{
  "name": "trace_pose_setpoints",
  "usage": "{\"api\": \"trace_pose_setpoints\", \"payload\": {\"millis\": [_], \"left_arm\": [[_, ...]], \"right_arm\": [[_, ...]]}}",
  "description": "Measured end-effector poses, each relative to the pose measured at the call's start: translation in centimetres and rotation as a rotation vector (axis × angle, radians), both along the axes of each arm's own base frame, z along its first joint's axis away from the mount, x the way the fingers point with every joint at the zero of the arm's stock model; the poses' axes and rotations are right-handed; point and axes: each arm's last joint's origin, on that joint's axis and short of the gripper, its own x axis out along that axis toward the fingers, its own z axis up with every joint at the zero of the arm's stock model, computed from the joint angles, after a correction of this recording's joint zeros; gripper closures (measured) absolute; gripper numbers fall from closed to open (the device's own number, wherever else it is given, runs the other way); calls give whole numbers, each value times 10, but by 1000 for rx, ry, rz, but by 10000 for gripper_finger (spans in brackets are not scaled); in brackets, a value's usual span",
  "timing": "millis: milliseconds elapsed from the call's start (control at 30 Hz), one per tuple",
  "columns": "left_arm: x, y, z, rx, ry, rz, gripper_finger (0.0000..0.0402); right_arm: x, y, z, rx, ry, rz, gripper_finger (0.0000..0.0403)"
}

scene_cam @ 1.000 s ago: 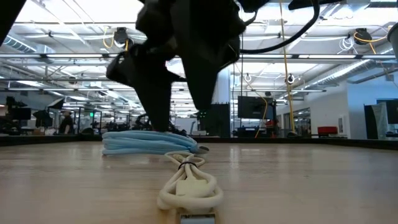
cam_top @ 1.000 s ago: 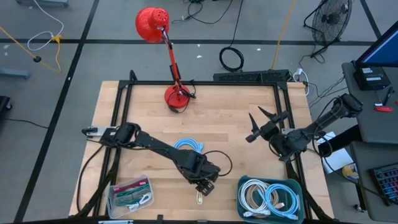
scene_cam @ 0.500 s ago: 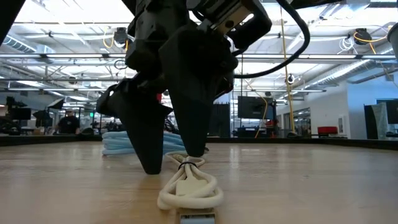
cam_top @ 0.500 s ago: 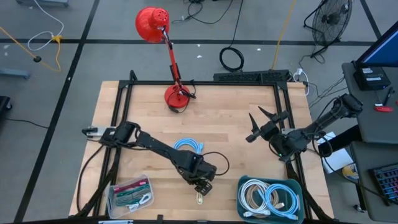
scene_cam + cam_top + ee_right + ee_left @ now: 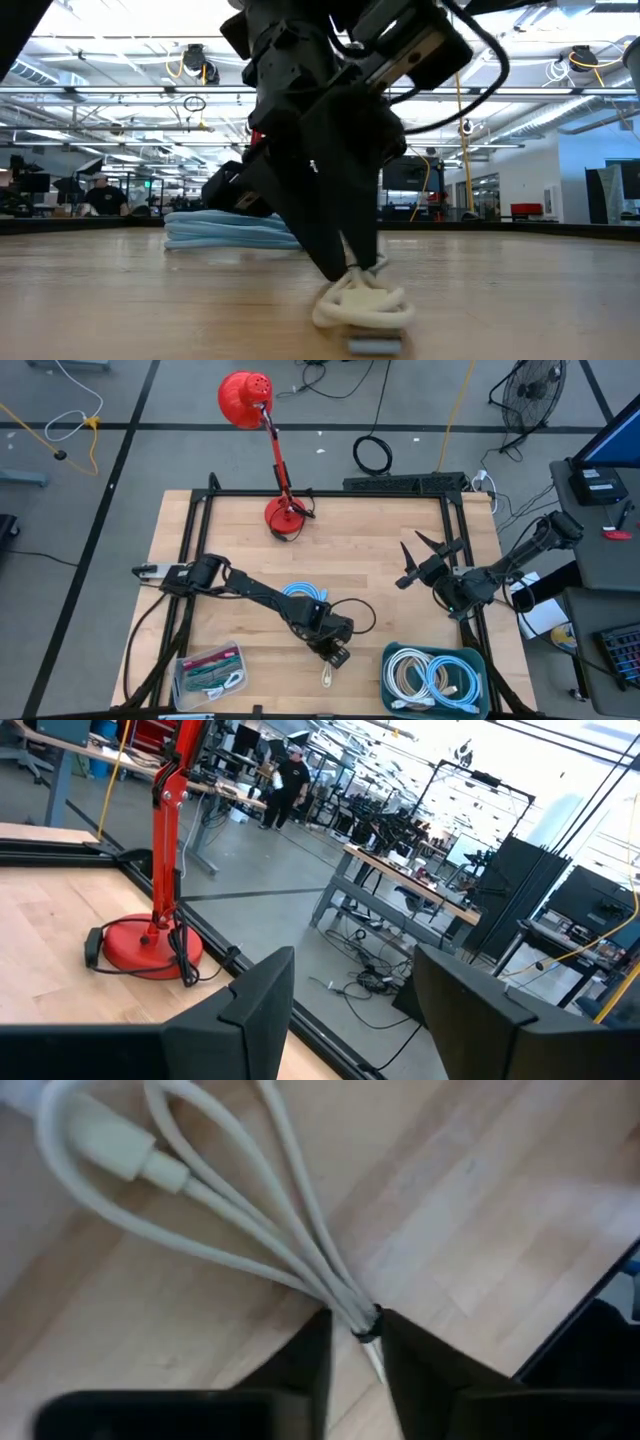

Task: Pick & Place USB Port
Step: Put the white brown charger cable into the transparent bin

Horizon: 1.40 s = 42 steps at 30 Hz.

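The left gripper [image 5: 352, 1342] is closing its fingers on the tie of a coiled white USB cable [image 5: 327, 677], which rests on the tabletop [image 5: 350, 550] near the front edge, beside a teal bin [image 5: 386, 655] of cables; lifting and placing remain. The right gripper [image 5: 425, 558] waits raised at the right, fingers apart. A red lamp [image 5: 247, 400] stands at the back; the workshop beyond has a person [image 5: 292, 768].

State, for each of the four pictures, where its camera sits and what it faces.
High: overhead, facing down on both arms.
Low: table height, facing the left gripper on the white bundled USB cable.
Left wrist: faces that cable past its gripper.
Right wrist: faces the red desk lamp.
High and low share the coiled light-blue cable.
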Motion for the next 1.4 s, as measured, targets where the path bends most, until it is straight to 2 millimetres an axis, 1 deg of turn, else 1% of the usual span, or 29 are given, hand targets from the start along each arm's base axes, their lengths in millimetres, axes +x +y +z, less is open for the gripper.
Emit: {"api": "trace_pose_setpoints", "payload": {"millis": [100, 133, 200, 333, 467, 633, 800, 900, 1033, 1100, 1267, 1400], "left_arm": [[1, -1, -6, -18, 1, -34, 378], [1, -1, -6, -15, -2, -40, 388], [1, 0, -7, -8, -10, -51, 389], [-3, -1, 3, 31, -30, -94, 398], [-15, -7, 20, 114, -31, -109, 401], [-35, -15, 61, 217, -64, -106, 401], [-60, -21, 98, 324, -78, -98, 401], [-80, -26, 118, 371, -64, -103, 401], [-111, -31, 138, 430, 21, -65, 401], [-130, -34, 150, 454, 66, -42, 401], [-176, -46, 170, 498, 186, 36, 401], [-210, -62, 180, 507, 262, 10, 401]], "right_arm": [[0, 0, 0, -1, 2, 0, 206], [0, 0, 0, -1, 2, -1, 206], [0, 0, 0, -1, 2, -1, 206], [0, 0, 0, -1, 2, -1, 206], [0, 0, 0, -1, 2, -2, 206], [0, 0, 0, -1, 2, -2, 206], [0, 0, 0, 3, -3, -2, 206], [0, 0, 0, 4, -6, -2, 206], [0, 0, 0, 6, -8, -2, 206], [0, 0, 0, 5, -7, -1, 206], [0, 0, 0, 5, -7, -1, 206], [0, 0, 0, 5, -7, -1, 206]]}}
